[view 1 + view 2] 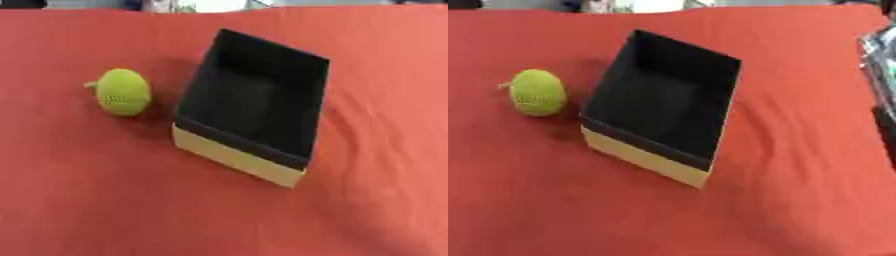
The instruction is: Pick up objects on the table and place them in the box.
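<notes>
Red cloth over the whole table (376,210), wrinkled near the right side. Open box (254,102) at centre, set askew, black inside, pale outer wall facing the near edge, nothing visible within. Yellow-green round object (122,92) just left of the box, apart from it. Neither hand visible, so fingers impossible to judge.
</notes>
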Robot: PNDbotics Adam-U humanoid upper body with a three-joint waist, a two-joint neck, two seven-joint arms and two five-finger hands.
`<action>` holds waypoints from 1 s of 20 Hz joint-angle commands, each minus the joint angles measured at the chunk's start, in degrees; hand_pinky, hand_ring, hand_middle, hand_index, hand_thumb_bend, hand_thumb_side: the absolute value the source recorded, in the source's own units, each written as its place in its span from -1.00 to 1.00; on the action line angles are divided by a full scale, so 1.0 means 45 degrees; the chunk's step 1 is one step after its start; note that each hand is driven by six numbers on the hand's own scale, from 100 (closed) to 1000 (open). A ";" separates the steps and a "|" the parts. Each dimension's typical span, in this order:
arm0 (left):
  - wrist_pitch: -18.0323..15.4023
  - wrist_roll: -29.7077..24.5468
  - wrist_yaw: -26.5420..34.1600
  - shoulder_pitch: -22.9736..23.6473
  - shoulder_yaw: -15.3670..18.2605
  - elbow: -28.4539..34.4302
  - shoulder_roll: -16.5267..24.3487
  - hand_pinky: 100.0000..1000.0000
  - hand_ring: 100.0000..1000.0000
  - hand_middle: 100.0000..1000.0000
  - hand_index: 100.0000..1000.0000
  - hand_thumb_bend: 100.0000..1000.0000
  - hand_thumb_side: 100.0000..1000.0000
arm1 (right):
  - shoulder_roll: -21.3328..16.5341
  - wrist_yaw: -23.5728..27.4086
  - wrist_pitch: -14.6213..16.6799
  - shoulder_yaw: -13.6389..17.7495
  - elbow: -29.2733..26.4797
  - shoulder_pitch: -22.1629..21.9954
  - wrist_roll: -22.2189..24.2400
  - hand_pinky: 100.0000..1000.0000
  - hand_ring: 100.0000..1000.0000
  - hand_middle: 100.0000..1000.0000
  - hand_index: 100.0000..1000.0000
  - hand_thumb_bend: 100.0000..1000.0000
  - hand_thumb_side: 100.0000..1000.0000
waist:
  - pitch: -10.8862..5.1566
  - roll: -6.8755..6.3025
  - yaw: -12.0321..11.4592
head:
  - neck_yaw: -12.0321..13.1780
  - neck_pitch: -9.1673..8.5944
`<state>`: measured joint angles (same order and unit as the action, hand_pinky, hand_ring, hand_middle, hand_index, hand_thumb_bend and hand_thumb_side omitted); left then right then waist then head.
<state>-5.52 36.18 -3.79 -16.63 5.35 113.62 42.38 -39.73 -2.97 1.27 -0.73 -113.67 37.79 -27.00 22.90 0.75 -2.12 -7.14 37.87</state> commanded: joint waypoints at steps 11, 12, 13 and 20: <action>0.0920 -0.0619 -0.0947 -0.0263 -0.0012 0.0215 0.0936 0.70 0.73 0.55 0.84 0.30 0.60 | -0.0587 0.0028 -0.0039 0.0107 -0.0205 0.0134 0.0141 0.60 0.60 0.55 0.77 -1.00 1.00 | -0.0286 -0.0055 -0.0120 | -0.0003 0.0284; 0.1330 -0.0887 -0.1486 -0.0377 -0.0057 0.0215 0.1210 0.72 0.71 0.54 0.82 0.25 0.55 | -0.0627 0.0018 -0.0040 0.0103 -0.0205 0.0113 0.0153 0.61 0.60 0.55 0.77 -1.00 1.00 | -0.0300 -0.0055 -0.0137 | -0.0043 0.0288; 0.1803 -0.1343 -0.2172 -0.0537 -0.0159 0.0215 0.1588 0.74 0.69 0.50 0.80 0.21 0.53 | -0.0672 0.0008 -0.0041 0.0093 -0.0205 0.0098 0.0170 0.61 0.60 0.55 0.77 -1.00 1.00 | -0.0317 -0.0054 -0.0150 | -0.0090 0.0304; 0.3605 -0.7898 -0.6309 -0.2428 -0.1808 0.0215 0.3532 0.88 0.76 0.62 0.84 0.14 0.70 | -0.0872 -0.0008 -0.0028 -0.0037 -0.0205 0.0168 0.0332 0.61 0.60 0.55 0.77 -1.00 1.00 | -0.0380 -0.0060 -0.0173 | -0.0130 0.0342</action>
<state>9.99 5.61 -29.66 -26.69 -2.04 113.78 55.14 -41.64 -2.94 1.08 -1.14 -113.67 37.78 -25.80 22.62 0.64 -2.82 -7.67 39.27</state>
